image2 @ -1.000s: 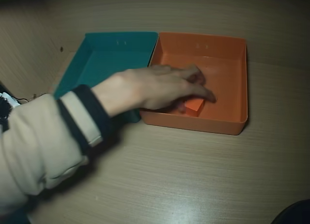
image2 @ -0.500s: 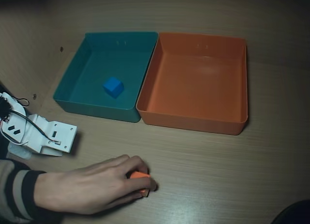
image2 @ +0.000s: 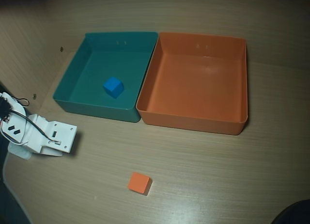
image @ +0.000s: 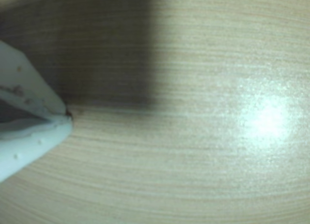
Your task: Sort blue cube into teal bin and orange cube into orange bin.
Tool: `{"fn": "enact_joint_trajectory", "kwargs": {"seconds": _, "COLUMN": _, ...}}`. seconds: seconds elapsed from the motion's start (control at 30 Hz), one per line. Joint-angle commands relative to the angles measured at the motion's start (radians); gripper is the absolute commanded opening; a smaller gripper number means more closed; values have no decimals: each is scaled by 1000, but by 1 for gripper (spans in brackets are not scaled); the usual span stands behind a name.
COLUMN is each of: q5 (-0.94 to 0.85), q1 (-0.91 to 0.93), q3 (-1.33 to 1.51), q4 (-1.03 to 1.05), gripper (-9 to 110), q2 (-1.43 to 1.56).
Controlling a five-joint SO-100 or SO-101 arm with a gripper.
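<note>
In the overhead view you see the teal bin (image2: 92, 69) and the orange bin (image2: 232, 78) standing side by side on the wooden table (image2: 218, 166), with their inner walls touching. The teal bin is on the left of this view and the orange bin on the right. The blue cube (image2: 113, 87) lies inside the teal bin, on its floor, closer to the near wall than to the far one. The orange bin holds nothing. The orange cube (image2: 139, 183) lies on the bare table in front of the bins, well apart from both, a little turned against the wood grain.

Your arm (image2: 41, 134) sits at the left edge of the overhead view, low over the table, near the front left corner of the teal bin but not touching it. Black wires run over its white body.

In the wrist view you see the gripper (image: 67, 116) coming in from the left edge. Its two white fingers (image: 29, 88) meet at the tips, so the jaws are closed together and hold nothing. Under them there is only wood grain, a dark shadow at the top left and a bright light reflection at the right.
</note>
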Motion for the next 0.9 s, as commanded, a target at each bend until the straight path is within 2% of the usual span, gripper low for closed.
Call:
{"fn": "enact_joint_trajectory", "kwargs": {"seconds": 0.0, "q5": 2, "q1": -3, "q3": 60, "q4": 21, "gripper": -4, "q2": 5}}
{"fn": "enact_joint_trajectory", "kwargs": {"seconds": 0.23, "q5": -12, "q1": -3, "q3": 28, "q4": 8, "gripper": -4, "q2": -5}}
{"fn": "enact_joint_trajectory", "kwargs": {"seconds": 0.4, "q5": -12, "q1": 9, "q3": -195, "q4": 8, "gripper": -4, "q2": -118}}
{"fn": "enact_joint_trajectory", "kwargs": {"seconds": 0.87, "q5": -8, "q1": 9, "q3": -1177, "q4": 9, "gripper": -1, "q2": -1137}}
